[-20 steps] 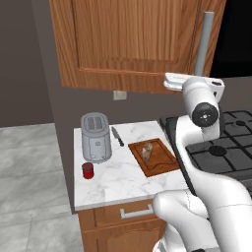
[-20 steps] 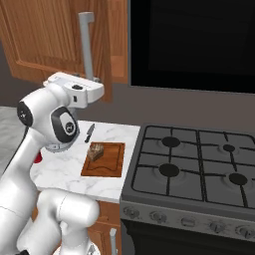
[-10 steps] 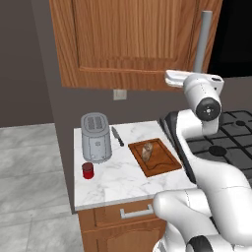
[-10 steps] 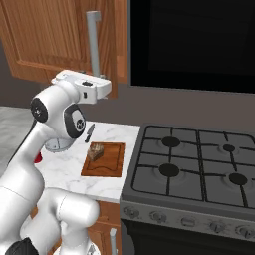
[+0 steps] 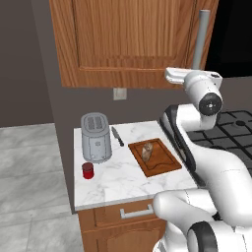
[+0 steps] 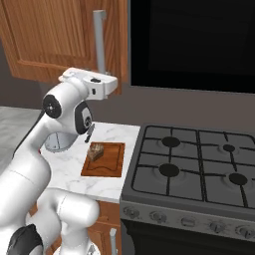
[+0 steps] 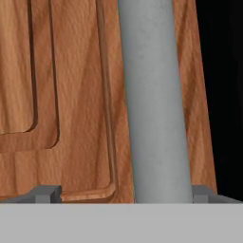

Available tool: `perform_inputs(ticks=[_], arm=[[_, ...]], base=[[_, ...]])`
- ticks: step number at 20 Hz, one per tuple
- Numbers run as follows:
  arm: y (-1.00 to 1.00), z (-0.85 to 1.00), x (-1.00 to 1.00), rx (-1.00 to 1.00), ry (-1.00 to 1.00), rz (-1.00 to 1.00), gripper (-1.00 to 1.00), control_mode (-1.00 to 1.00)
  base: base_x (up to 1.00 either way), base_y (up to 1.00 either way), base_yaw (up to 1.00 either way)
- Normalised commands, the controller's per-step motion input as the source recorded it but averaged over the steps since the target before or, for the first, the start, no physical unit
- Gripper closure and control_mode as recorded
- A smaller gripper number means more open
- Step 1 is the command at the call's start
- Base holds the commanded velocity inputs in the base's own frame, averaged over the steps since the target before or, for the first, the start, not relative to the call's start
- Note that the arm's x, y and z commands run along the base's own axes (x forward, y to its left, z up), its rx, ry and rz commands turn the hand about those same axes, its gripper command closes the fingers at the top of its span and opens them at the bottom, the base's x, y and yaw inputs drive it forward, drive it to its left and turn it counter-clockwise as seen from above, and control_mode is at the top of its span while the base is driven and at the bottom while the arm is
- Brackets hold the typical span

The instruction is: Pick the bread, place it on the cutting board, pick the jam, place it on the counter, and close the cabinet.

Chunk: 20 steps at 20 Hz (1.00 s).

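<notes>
One step left: bread on cutting board, jam at toaster's six o'clock, open gripper straddling cabinet handle, best pushed squarely.

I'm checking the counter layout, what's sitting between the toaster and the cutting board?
A dark-handled knife lies on the white marble counter between the toaster and the cutting board, seen in the left base view.
</notes>
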Motion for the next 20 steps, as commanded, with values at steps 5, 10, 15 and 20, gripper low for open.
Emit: perform_inputs(ticks=[5, 10, 15, 20], arm=[[-0.02, 0.0, 0.27, 0.0, 0.0, 0.04, -1.0, -1.0], [-0.02, 0.0, 0.26, 0.0, 0.0, 0.04, -1.0, -1.0], [0.0, 0.0, 0.29, 0.0, 0.0, 0.04, -1.0, -1.0], [0.0, -0.01, 0.28, 0.0, 0.0, 0.04, -1.0, -1.0]], base=[[0.0, 0.0, 0.0], [0.0, 0.0, 0.0], [0.0, 0.0, 0.0], [0.0, 0.0, 0.0]])
